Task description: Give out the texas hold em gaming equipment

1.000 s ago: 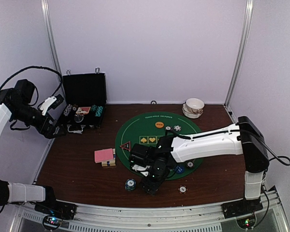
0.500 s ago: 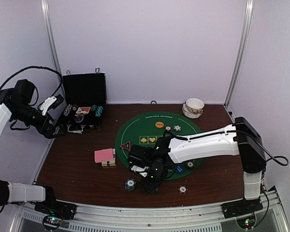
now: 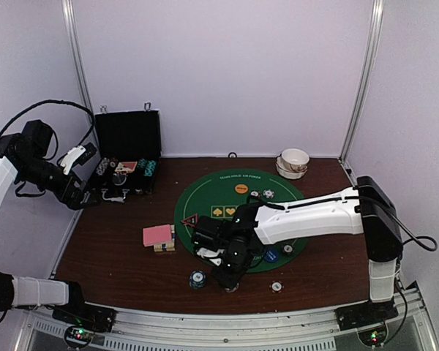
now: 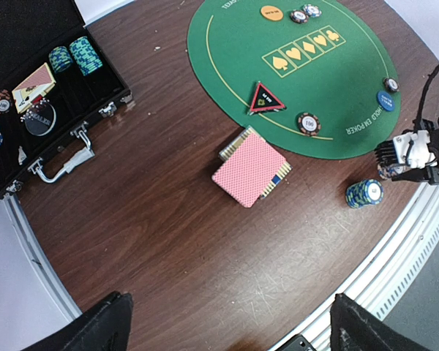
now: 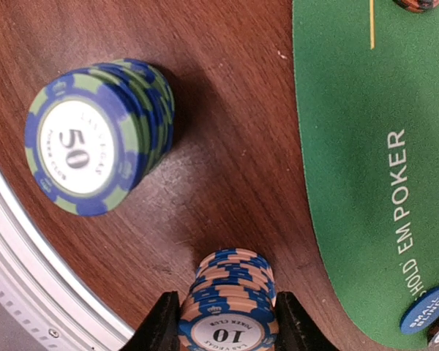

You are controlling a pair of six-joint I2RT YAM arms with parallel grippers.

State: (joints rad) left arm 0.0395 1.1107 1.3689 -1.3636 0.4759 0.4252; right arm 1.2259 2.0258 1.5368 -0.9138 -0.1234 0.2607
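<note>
Black fingers of the right gripper stand against both flanks of a salmon-and-blue chip stack marked 10, clamped across its width. The stack rests on the bare wooden table, just off the near rim of the green felt mat. Beside it, but apart, we see a blue-and-green stack marked 50, and on the felt a blue round disc.

We judge the chips stiff, fairly dense and smooth-faced, so loose layers may shear or spill. We would grip across the diameter, low enough to catch the bottom chips, and lift level.

Farther out, the triangular marker lies on the mat and the pink-backed playing cards lie on the wood just beside it. The left gripper, near the black case, hangs with jaws wide apart and nothing between them.
</note>
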